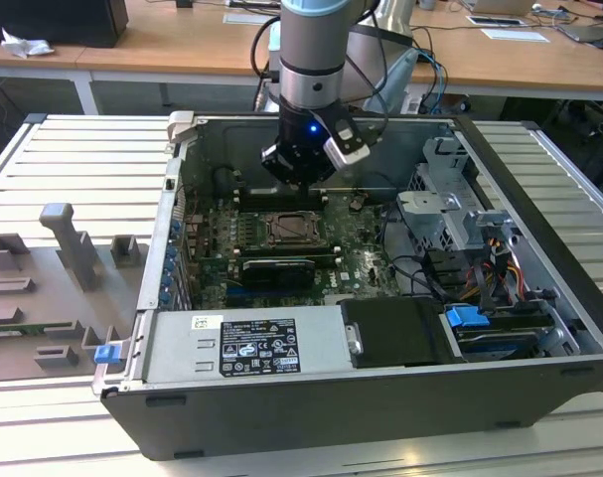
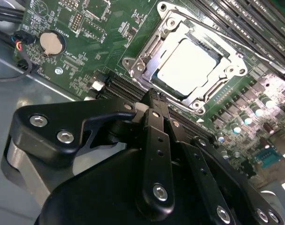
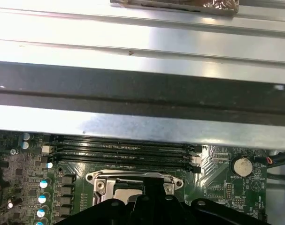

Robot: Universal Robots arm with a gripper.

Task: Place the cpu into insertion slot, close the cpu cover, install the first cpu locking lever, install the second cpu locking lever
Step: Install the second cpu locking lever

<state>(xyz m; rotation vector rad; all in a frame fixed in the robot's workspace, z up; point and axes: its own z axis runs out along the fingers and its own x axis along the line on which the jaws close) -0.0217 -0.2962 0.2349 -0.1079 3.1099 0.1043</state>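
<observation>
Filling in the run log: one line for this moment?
cpu: seated in socket | cpu cover: closed over it | gripper: shut, empty, at socket edge

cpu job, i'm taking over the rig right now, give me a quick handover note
End effector: fingers together, holding nothing, poised just beside the socket inside the open computer case.
The cpu sits flat in the insertion slot on the motherboard.
The cpu cover lies closed around the chip as a frame.
Done: cpu placed, cover down.
Left: whether either locking lever is latched can't be told; check both.
</observation>
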